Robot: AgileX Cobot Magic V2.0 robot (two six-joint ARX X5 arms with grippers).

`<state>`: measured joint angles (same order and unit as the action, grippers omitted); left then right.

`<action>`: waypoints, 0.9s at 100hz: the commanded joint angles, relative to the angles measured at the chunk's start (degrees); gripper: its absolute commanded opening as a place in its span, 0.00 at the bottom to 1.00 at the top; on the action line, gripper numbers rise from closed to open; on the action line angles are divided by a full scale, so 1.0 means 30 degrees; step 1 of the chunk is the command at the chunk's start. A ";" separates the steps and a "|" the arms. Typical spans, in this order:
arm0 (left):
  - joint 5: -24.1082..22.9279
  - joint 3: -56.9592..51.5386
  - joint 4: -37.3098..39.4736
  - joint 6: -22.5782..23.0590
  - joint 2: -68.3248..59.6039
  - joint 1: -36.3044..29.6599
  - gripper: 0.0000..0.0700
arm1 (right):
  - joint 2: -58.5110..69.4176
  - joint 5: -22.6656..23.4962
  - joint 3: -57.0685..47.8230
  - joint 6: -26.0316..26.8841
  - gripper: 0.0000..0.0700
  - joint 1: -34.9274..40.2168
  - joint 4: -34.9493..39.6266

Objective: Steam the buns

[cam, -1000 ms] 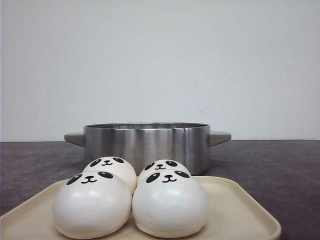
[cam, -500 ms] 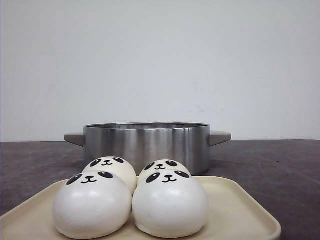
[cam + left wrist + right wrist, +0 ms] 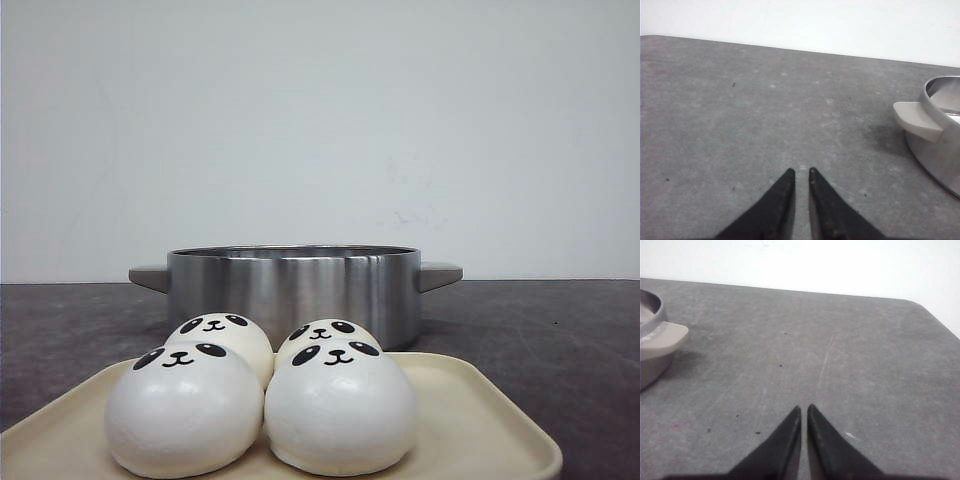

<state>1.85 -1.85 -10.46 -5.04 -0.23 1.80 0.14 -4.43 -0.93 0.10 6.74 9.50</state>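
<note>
Four white panda-face buns sit close together on a cream tray at the front: front left bun, front right bun, back left bun, back right bun. Behind them stands a steel pot with two grey handles. My left gripper is shut and empty over bare table, left of the pot's handle. My right gripper is shut and empty over bare table, right of the pot's other handle. Neither gripper shows in the front view.
The table is dark grey with a white wall behind. Its far right corner shows in the right wrist view.
</note>
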 commanded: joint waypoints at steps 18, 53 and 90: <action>0.1647 0.0124 0.0015 -0.2914 0.0022 0.0015 0.00 | 0.0022 0.2506 0.0036 0.5326 0.02 0.0051 -0.2506; 0.2076 -0.3708 0.0947 -0.7155 -0.0619 0.0015 0.01 | 0.1180 0.3891 -0.5537 0.8335 0.01 0.0044 -0.1064; 0.4073 -1.4127 -0.2922 -0.3883 -0.8575 0.0000 0.00 | 0.7016 0.5260 -1.5242 0.3949 0.01 0.0080 0.4546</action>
<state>13.74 -40.01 -18.20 -19.16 -23.64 1.76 19.90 9.56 -43.42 15.51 6.76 23.09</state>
